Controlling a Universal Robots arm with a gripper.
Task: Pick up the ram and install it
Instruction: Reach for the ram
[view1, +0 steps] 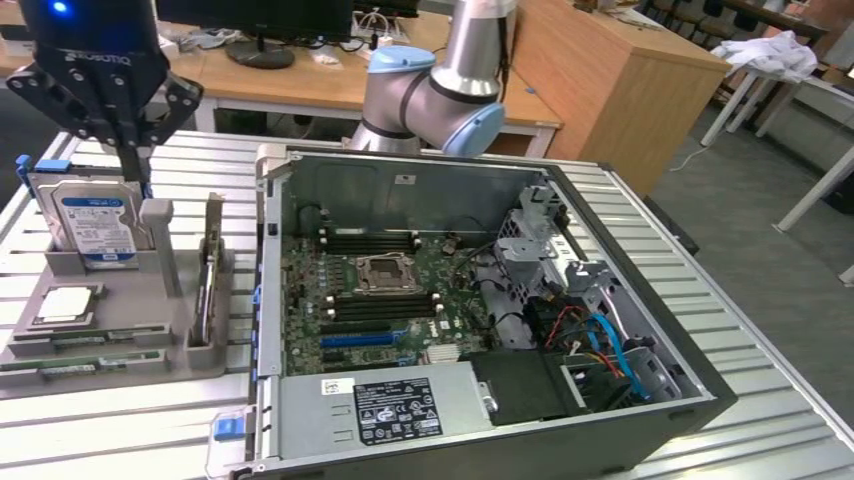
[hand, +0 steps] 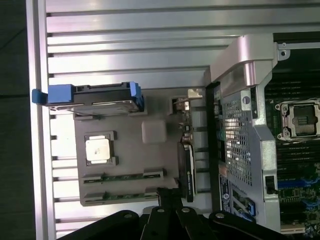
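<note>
Above the grey holder (view1: 134, 352) at the exterior view's left hangs the gripper (view1: 139, 180), its fingers pressed together with nothing between them. The fingertips sit in front of the hard drive (view1: 94, 225), which stands upright in the holder's far slot. An expansion card stands on its long edge in a narrow slot along the holder's side nearest the computer case (view1: 694, 385). It is lower than the gripper, toward the exterior view's right, and clearly apart from it. A grey upright block (view1: 158, 238) of the holder rises between the two. In the wrist view the closed fingertips (hand: 167, 192) lie near one end of the card (hand: 190, 172) without touching it. Two green sticks (view1: 80, 346) of ram stand on their long edges in the holder's near grooves, and a processor (view1: 64, 305) rests in a recess beside them. Inside the open case the motherboard (view1: 387, 290) lies flat, with dark memory slots (view1: 367, 240) on its far side. Everything stands on a slatted metal table (view1: 107, 432)
</note>
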